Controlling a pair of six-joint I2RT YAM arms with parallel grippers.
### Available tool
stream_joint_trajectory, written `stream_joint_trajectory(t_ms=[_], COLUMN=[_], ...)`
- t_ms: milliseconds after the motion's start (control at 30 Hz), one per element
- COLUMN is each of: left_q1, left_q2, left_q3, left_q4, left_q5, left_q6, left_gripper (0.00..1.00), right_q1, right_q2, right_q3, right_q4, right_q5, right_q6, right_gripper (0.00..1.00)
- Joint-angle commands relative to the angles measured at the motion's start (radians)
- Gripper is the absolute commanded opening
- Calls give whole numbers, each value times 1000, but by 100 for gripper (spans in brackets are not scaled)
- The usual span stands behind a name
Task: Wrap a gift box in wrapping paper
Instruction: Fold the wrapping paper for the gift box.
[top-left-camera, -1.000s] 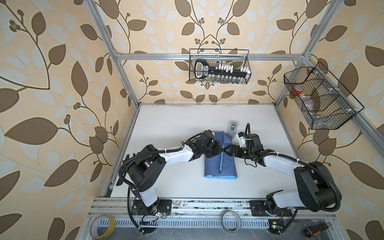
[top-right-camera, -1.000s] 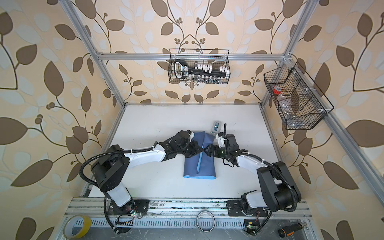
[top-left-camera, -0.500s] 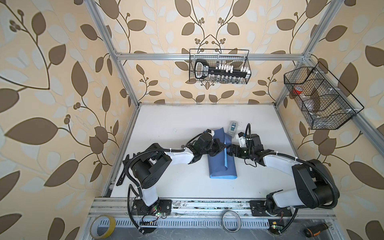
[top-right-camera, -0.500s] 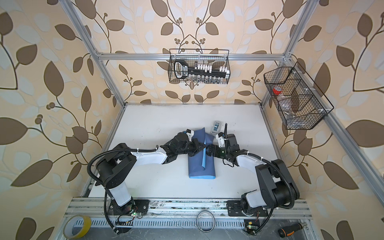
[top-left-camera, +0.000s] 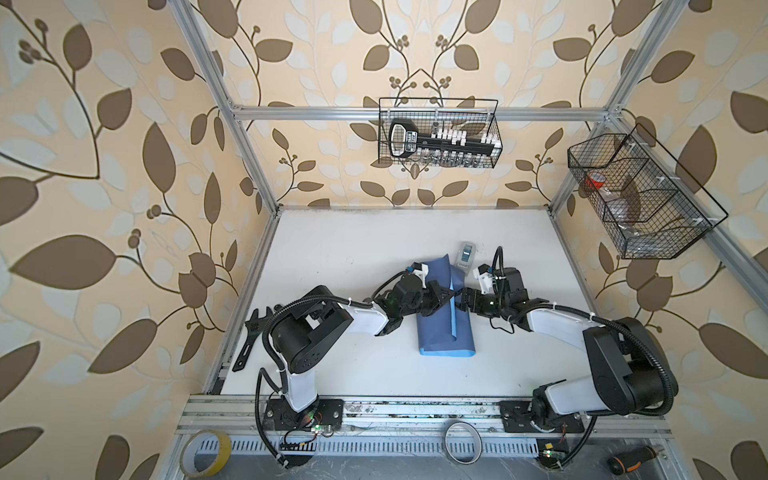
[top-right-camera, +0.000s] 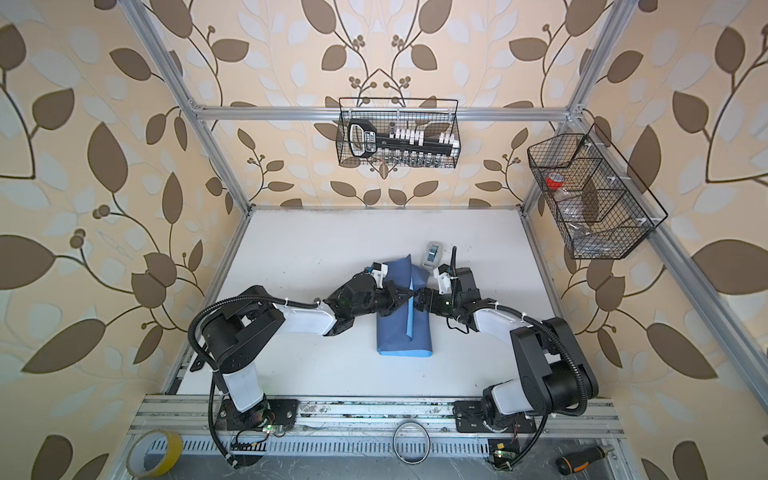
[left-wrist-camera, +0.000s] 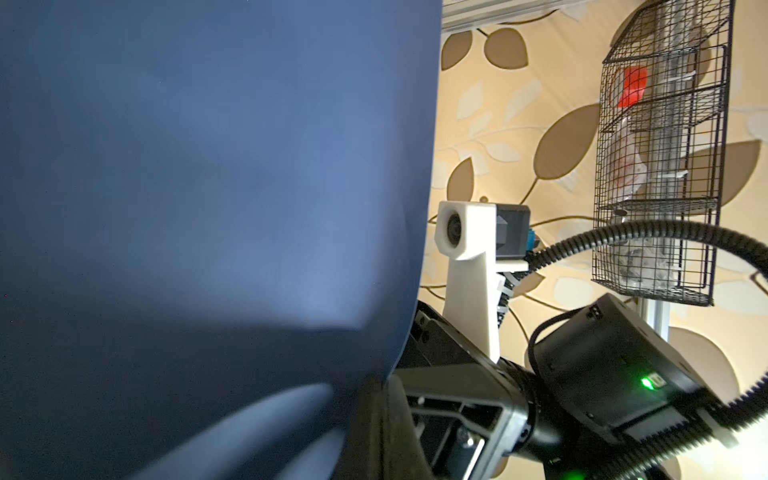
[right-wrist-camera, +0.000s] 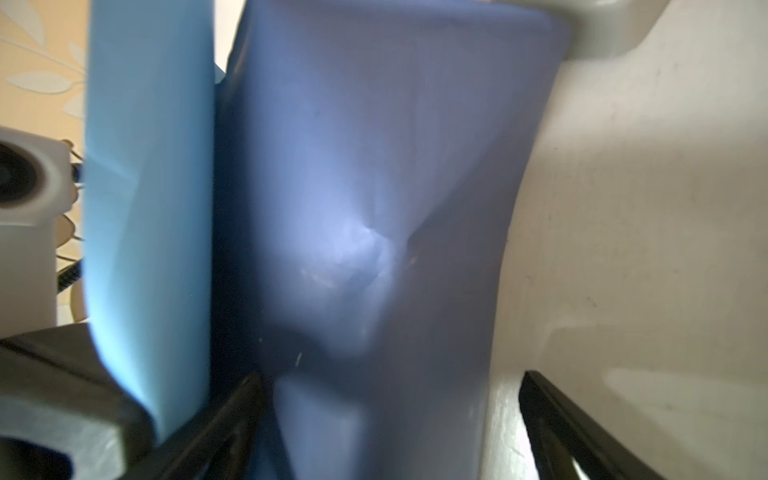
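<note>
Drawn farther across since a second ago: the slate-blue flap of the wrapping paper (top-left-camera: 436, 332), pinched in the clenched left gripper (top-left-camera: 448, 292) at the middle seam. Opposite, right gripper (top-left-camera: 460, 300) spread wide astride the paper, gripping nothing. Gift box hidden, presumably inside the bundle on the table (top-left-camera: 332, 257). Risks: overpulling and tearing or skewing the flap; releasing it untaped and letting it spring open.

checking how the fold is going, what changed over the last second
The left gripper, shut on the wrapping paper, moved toward the right arm, drawing the flap's light blue edge further across the bundle. The bundle's edge on the left arm's side shifted the same way. The right gripper stayed open beside the seam. The tape dispenser did not move. The gift box is hidden.
</note>
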Motion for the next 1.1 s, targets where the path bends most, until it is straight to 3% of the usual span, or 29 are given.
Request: stream_joint_trajectory(t_ms=[0, 433, 1067], left_q1=[-39, -53, -56], left_q2=[28, 143, 192], left_q3=[-1, -98, -168], left_q4=[149, 397, 412], left_q5=[25, 15, 9], left_q6=[-9, -86, -92], left_gripper=[0, 0, 1], right_q1=[13, 11, 8], right_q2=[49, 70, 47], right_q3=[-47, -45, 0], right_q4=[-148, -118, -173], right_q5=[87, 42, 59], right_q6=[-37, -6, -25], right_gripper=[96, 97, 97])
